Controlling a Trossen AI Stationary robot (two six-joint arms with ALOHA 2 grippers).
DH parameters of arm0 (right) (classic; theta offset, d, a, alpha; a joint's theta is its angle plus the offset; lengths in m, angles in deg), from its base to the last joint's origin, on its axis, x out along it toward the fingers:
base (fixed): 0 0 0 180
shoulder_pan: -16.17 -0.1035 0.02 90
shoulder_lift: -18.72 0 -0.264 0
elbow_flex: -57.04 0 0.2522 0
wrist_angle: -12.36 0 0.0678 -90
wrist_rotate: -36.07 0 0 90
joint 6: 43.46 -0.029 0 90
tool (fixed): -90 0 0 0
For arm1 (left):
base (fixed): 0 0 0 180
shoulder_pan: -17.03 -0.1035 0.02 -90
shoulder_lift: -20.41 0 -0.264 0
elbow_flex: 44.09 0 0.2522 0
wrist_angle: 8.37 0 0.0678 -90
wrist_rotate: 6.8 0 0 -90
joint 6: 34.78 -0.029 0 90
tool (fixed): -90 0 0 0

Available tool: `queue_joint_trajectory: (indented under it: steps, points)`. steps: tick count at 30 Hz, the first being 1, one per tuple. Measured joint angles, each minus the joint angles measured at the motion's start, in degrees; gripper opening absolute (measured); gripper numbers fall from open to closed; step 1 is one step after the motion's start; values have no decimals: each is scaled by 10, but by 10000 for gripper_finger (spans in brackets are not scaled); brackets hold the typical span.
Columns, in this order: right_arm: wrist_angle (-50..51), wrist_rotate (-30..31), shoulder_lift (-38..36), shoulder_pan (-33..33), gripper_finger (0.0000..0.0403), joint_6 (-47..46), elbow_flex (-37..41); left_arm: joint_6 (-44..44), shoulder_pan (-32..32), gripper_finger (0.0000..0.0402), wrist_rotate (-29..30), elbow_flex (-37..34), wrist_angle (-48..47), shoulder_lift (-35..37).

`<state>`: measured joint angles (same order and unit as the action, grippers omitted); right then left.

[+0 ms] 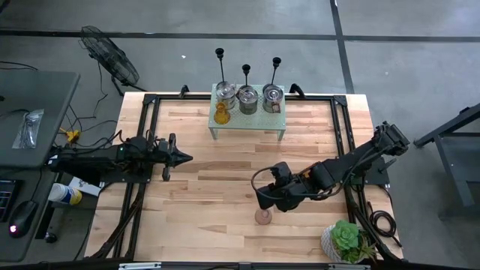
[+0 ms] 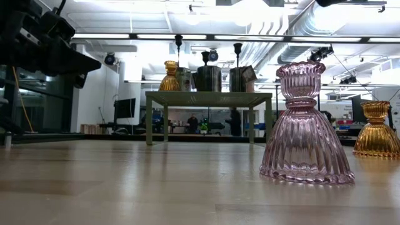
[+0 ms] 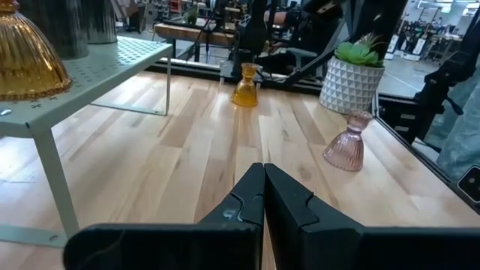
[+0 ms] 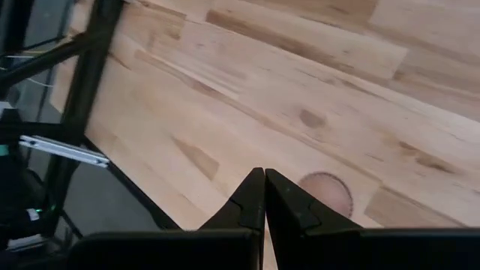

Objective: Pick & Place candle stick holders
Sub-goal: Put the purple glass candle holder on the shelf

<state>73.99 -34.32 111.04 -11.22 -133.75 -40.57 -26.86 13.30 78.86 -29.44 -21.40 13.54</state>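
rack [image 1: 247, 120]: top centre of the high view; holds three metal tins [image 1: 248, 99], each with a black candlestick [image 1: 246, 73] standing in it, plus one amber glass holder [image 1: 221, 115] at its left end.
pink holder [image 1: 263, 217]: upright on bare table [image 1: 202, 187], lower centre of the high view, well apart from the rack.
second amber holder [image 2: 376, 130]: on the table, right edge of the low view.
right gripper [image 4: 264, 196]: fingers pressed together, empty, hanging well above the pink holder.
left gripper [image 3: 264, 199]: fingers pressed together, empty, parked left of centre.
plant pot [image 1: 346, 241]: lower right corner.
progress: my read is one glass holder on the rack, two left on the table.
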Motion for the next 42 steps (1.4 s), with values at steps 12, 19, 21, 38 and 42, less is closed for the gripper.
queue_joint_trajectory:
  steps: [12, 19, 21, 38, 42]
  points:
    - [40, -35, 0, 1, 2, 18, 0, 0, 0, 0, 0, 0, 0, 0]
    - [64, -105, 0, 9, 15, -21, 11, 0, 0, 0, 0, 0, 0, 0]
    - [65, -106, 0, 9, 35, -26, 22, 0, 0, 0, 0, 0, 0, 0]
    - [16, -177, 5, 6, 257, -68, 75, 0, 0, 0, -1, 0, 0, 0]
    - [-8, -211, 43, 8, 258, -73, 62, 0, 0, 0, -1, 0, 0, 0]
